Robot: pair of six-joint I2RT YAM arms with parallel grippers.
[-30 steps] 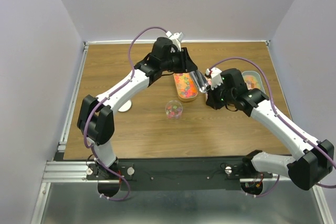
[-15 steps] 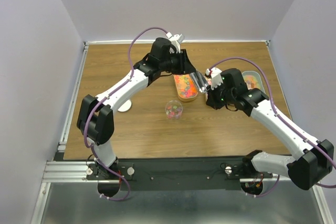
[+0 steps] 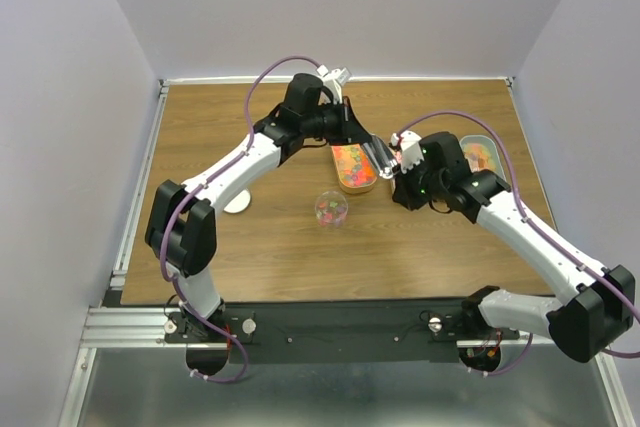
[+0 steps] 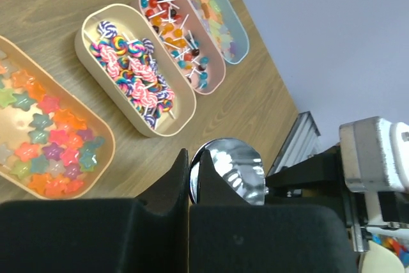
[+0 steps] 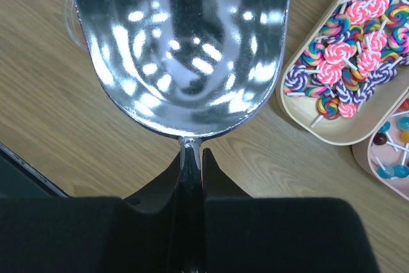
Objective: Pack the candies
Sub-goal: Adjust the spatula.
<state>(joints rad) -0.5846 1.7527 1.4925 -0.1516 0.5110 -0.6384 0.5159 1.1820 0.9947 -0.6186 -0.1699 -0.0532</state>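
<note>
Right wrist: gripper (image 5: 190, 158) clamps scoop (image 5: 185, 43); glossy, rounded metal.

Orange tray (image 4: 110, 150), cream tray (image 4: 84, 28), pink tray (image 4: 215, 86) and teal tray (image 4: 240, 57) lie side by side on a wooden table (image 4: 255, 108)

Table (image 3: 229, 247): rectangular, brown wood-grain top, set in the middle of the enclosure.
Back wall (image 3: 340, 7), left wall (image 3: 60, 147), right wall (image 3: 590, 67): plain, pale lilac-grey, standing close on three sides of the table.
White strip (image 3: 430, 78): runs along the far table edge.
Aluminium rail (image 3: 137, 197): runs along the left table edge.
Metal sheet (image 3: 330, 402): grey, dull, below the near edge.
Light: even and soft, with faint shadows.
</note>
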